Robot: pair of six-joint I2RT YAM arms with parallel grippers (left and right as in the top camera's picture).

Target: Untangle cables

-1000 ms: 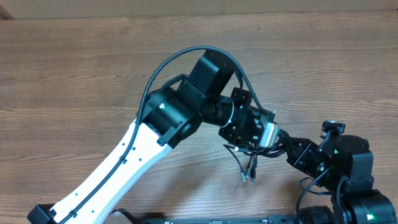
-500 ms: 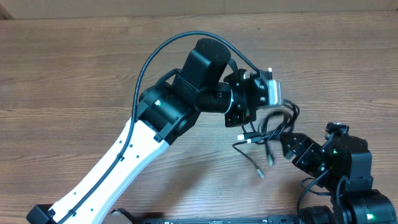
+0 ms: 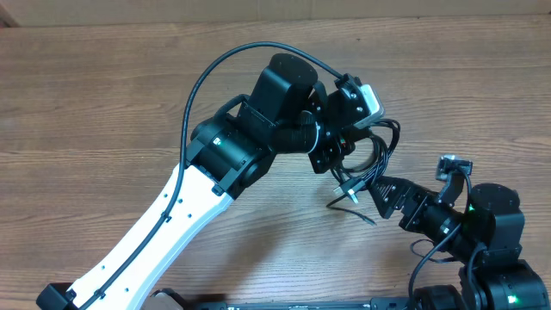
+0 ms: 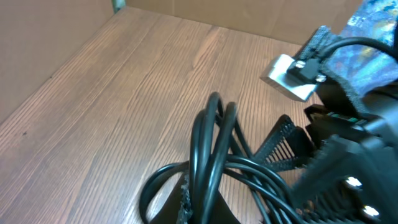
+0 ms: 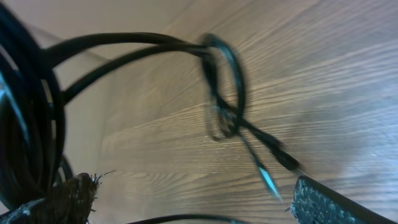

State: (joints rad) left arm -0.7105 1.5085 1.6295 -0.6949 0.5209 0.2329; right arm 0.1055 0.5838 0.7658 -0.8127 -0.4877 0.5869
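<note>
Overhead view: I read the left gripper (image 3: 343, 165) near the middle of the wooden table (image 3: 103, 86), clamped on the cables (image 3: 379, 153). The black loops hang as 1 bundle on that gripper's right side, with plug ends (image 3: 349, 193) dangling below. The right gripper (image 3: 377, 191) comes in from the lower right and points up-left at the lower part of the bundle, just beside the plug ends.

Left wrist view: the cables (image 4: 211, 143) fill the centre as several stacked loops standing on edge. They run down across a frayed pad (image 4: 182, 198) of the left gripper at the bottom edge. The right arm (image 4: 360, 124) and its silver camera housing (image 4: 292, 76) sit just beside the loops.

Right wrist view: the right gripper's 2 fingers (image 5: 68, 196) sit at the lower corners, spread wide, with nothing clamped. A thick run of cable passes above the left-hand finger. 1 blurred loop (image 5: 224, 87) hangs over the wood, and a thin lead ends in a plug.
</note>
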